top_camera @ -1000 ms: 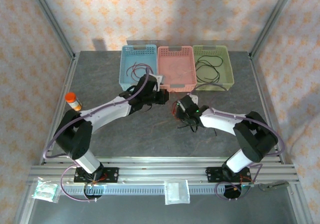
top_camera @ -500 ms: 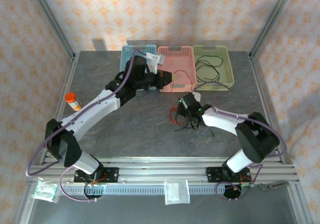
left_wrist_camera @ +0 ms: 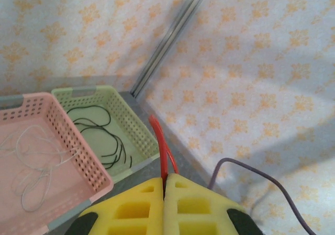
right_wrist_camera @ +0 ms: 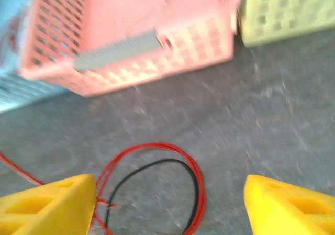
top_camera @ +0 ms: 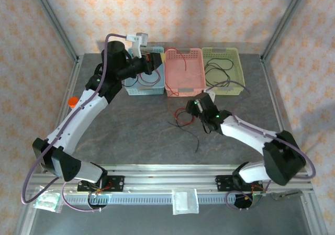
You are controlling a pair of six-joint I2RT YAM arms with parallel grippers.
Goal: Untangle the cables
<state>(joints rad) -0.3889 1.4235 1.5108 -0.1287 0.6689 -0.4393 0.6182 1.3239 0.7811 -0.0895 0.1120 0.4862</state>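
Left end effector [left_wrist_camera: 164, 181]: my yellow fingers are pinched tight on a thin red wire [left_wrist_camera: 159, 141], high over the blue plastic basket [top_camera: 152, 91].
Right end effector [right_wrist_camera: 167, 193]: my fingers are spread wide, gripping nothing, low over the grey worktop [right_wrist_camera: 251, 120].
Cables: red and black wire loops [right_wrist_camera: 157, 161] lie on the worktop between my right fingers, near the pink plastic basket [right_wrist_camera: 131, 25].

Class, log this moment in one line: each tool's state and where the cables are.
left tool: shut on red cable, high by blue basket | right tool: open, over black cable looped on table
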